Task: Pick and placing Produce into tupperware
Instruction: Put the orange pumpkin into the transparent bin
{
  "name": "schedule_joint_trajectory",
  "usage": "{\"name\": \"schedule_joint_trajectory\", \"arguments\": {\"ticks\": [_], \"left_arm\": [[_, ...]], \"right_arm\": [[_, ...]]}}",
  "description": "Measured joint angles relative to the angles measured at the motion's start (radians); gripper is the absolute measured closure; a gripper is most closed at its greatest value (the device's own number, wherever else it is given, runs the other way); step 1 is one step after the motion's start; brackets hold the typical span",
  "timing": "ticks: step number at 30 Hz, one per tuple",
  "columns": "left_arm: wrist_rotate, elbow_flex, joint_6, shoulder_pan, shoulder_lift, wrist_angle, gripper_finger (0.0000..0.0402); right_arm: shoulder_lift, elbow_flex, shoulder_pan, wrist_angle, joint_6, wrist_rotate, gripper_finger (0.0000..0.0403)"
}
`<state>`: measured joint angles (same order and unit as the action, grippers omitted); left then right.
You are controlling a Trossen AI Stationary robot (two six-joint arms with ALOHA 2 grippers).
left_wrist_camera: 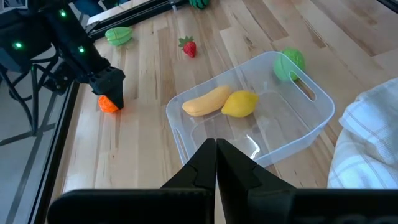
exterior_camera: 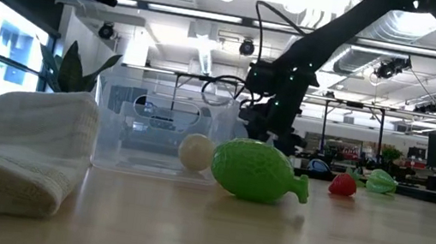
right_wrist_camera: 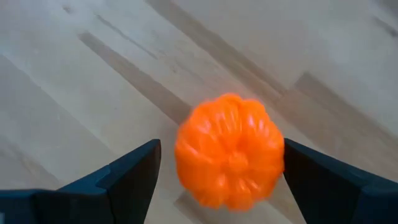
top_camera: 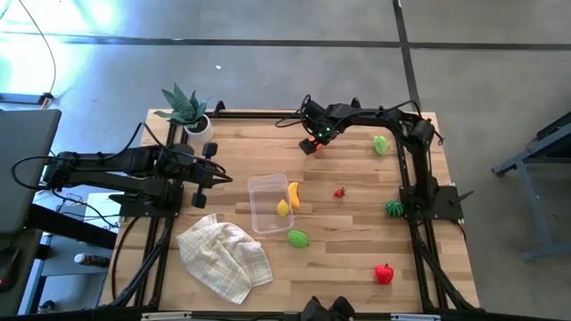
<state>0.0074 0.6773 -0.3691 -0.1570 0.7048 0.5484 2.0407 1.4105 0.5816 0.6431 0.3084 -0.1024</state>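
Note:
An orange toy fruit (right_wrist_camera: 230, 158) lies on the wooden table near its far edge. My right gripper (right_wrist_camera: 221, 149) points down over it, open, one finger on each side of the fruit; from the left wrist view the gripper (left_wrist_camera: 112, 93) stands just above the orange (left_wrist_camera: 109, 104). The clear tupperware (top_camera: 260, 185) sits mid-table with a lemon inside and a yellow banana (left_wrist_camera: 205, 101) outside against its right side. My left gripper (left_wrist_camera: 216, 149) waits shut, raised at the tub's left side.
Loose produce lies about: a green fruit (top_camera: 298, 238) beside the tub, a strawberry (top_camera: 339, 192), a light green piece (top_camera: 381, 144), a dark green one (top_camera: 394, 209), a red pepper (top_camera: 384, 274). A checked cloth (top_camera: 223, 254) lies near left, a potted plant (top_camera: 187, 111) far left.

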Motion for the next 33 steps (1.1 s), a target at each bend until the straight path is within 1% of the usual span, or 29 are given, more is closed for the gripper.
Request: {"name": "schedule_joint_trajectory", "arguments": {"ticks": [11, 22, 33], "left_arm": [[0.000, 0.000, 0.000, 0.000, 0.000, 0.000, 0.0399], [0.000, 0.000, 0.000, 0.000, 0.000, 0.000, 0.0399], [0.000, 0.000, 0.000, 0.000, 0.000, 0.000, 0.0399]], "right_arm": [[0.003, 0.000, 0.000, -0.021, -0.003, 0.017, 0.0089], [0.003, 0.000, 0.000, -0.010, -0.003, 0.065, 0.0089], [0.003, 0.000, 0.000, -0.008, -0.003, 0.060, 0.0089]]}}
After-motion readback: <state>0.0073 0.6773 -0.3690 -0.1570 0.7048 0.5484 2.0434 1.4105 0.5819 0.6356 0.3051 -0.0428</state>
